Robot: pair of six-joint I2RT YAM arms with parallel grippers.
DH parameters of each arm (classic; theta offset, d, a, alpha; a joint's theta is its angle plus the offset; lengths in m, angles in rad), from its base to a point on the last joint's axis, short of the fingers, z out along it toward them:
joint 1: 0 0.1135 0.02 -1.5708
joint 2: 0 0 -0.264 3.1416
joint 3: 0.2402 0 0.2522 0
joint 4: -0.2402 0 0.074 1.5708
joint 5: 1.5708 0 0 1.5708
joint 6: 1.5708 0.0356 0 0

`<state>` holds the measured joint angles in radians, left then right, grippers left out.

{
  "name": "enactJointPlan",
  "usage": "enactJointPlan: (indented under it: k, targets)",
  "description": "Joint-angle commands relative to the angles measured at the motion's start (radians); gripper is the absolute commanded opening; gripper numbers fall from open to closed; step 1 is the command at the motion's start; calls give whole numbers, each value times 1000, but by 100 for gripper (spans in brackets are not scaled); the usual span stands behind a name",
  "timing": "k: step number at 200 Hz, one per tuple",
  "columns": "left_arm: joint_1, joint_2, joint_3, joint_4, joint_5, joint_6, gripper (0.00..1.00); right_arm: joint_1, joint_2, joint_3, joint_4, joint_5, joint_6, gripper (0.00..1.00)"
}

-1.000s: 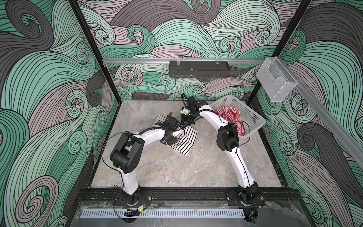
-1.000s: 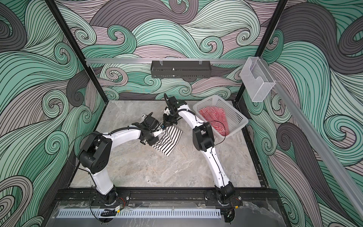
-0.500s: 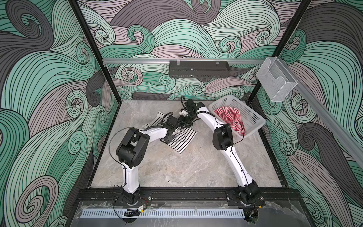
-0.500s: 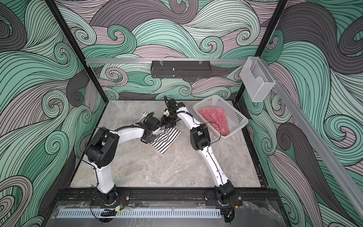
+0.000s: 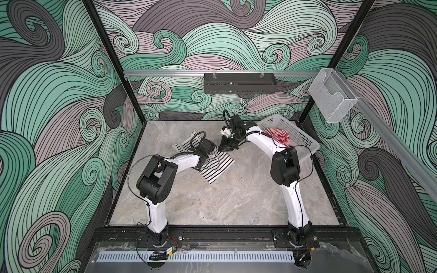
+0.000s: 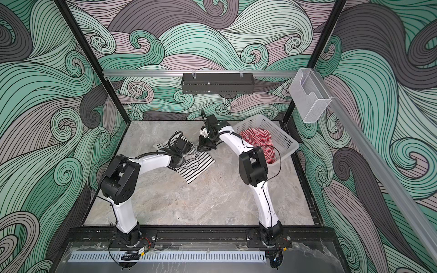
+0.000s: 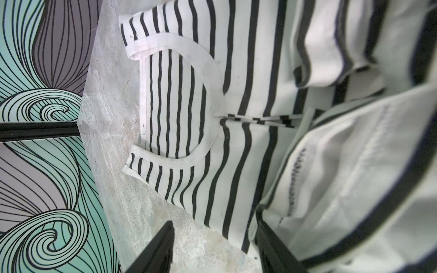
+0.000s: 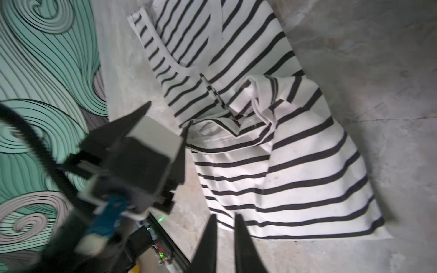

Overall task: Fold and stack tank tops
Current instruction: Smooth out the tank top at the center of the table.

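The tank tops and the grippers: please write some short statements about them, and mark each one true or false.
1. The red-and-white tank top lies in the basket. True.
2. The black-and-white tank top is also in the basket. False: it lies on the table, partly folded.
3. The left gripper is open. True.
4. The right gripper holds the red-and-white tank top. False: it is shut beside the black-and-white tank top, outside the basket.
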<state>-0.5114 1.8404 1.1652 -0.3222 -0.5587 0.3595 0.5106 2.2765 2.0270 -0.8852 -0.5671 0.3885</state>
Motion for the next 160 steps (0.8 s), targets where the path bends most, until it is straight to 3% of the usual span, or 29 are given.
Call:
enactJointPlan:
  k: [1, 42, 83, 112, 160]
  targets:
    - [3, -89, 7, -42, 166, 25, 60, 2, -63, -124, 57, 57, 4, 4]
    - [-11, -50, 97, -190, 475, 59, 59, -7, -117, -301, 135, 74, 28, 0]
    - [-17, 70, 249, -306, 638, 67, 58, -5, -105, -372, 225, 63, 92, 0]
    - [-16, 159, 348, -373, 696, 74, 57, -7, -89, -396, 238, 82, 110, 0]
    - [-15, 260, 444, -403, 669, 76, 56, -10, -74, -410, 228, 120, 117, 0]
